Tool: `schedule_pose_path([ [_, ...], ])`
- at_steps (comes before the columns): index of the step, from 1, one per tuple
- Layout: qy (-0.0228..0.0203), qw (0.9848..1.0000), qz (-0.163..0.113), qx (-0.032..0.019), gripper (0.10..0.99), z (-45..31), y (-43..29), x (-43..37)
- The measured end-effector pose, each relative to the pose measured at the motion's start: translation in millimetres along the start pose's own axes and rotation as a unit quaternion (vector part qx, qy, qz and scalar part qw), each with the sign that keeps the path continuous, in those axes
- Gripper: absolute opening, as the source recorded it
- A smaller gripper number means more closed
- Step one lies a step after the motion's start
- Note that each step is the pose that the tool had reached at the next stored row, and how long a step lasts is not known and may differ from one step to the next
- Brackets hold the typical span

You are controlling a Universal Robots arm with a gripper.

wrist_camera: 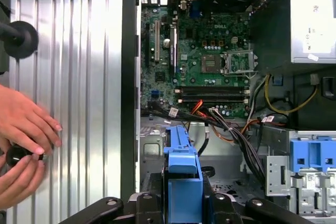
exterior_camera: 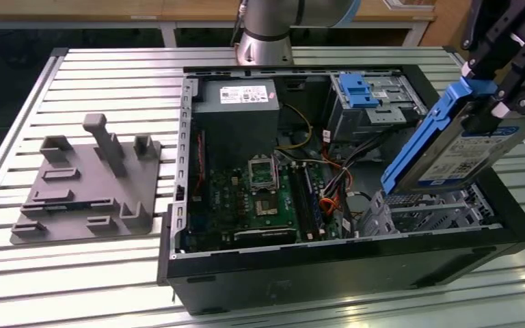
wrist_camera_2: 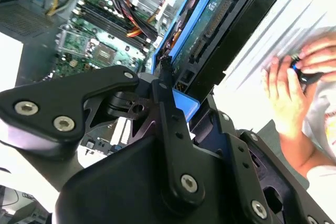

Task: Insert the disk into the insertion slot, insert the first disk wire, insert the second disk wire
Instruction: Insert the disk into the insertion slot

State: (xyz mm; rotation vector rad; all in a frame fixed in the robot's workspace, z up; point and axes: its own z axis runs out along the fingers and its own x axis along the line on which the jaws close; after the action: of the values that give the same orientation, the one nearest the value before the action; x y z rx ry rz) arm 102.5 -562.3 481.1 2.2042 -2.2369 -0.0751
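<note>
step one is in progress and nothing is finished yet. the hand (exterior_camera: 497,96) is pinching the disk (exterior_camera: 463,157) by the top end of its blue carrier, in the upper right of the exterior view. the disk hangs tilted, label side toward the camera. its lower end is just over the insertion slot (exterior_camera: 426,208), the perforated silver cage in the case's lower right corner. i cannot tell if it touches the cage edge. judging from this, the disk is not seated and both wire steps are left. the loose wires (exterior_camera: 335,181) lie in a bundle between the motherboard (exterior_camera: 262,198) and the cage, apart from the disk.

the exterior view gives the whole layout: the open computer case (exterior_camera: 335,256) on the slatted tabletop (exterior_camera: 107,75), a grey fixture plate (exterior_camera: 89,184) at the exterior view's left, and the taller bay with a blue latch (exterior_camera: 372,96) near the top.

the second wrist view shows the disk (wrist_camera_2: 210,40) edge-on with its connector strip bare and nothing plugged in, and the hand (wrist_camera_2: 181,98) clamped on the blue frame. both wire steps being open fits this.

the first wrist view looks along the carrier (wrist_camera: 182,171) toward the wires (wrist_camera: 226,121). both wrist views catch a person (wrist_camera_2: 289,93) beside the case holding a small dark object, off the work.
</note>
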Motion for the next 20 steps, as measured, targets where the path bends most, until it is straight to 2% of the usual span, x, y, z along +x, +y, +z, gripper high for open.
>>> schedule_pose_path([
  [2, -0.0103, 0.9999, -0.001, 0.001, 0.365, 0.1, 0.1, 0.8],
  [3, -0.0131, 0.9999, -0.001, 0.0012, 0.365, 0.0, 0.2, 1.3],
  [4, -0.0138, 0.9999, -0.001, 0.0013, 0.365, 0.0, 0.2, 1.4],
  [12, -0.0139, 0.9999, -0.001, 0.0019, 0.365, 0.0, 0.2, 1.5],
  [13, -0.0139, 0.9999, -0.001, 0.0036, 0.365, 0.1, 0.2, 1.5],
  [18, -0.0141, 0.9997, -0.002, 0.0207, 0.365, 0.5, 0.4, 1.5],
  [20, -0.0141, 0.9997, -0.002, 0.0216, 0.365, 0.5, 0.4, 1.5],
])
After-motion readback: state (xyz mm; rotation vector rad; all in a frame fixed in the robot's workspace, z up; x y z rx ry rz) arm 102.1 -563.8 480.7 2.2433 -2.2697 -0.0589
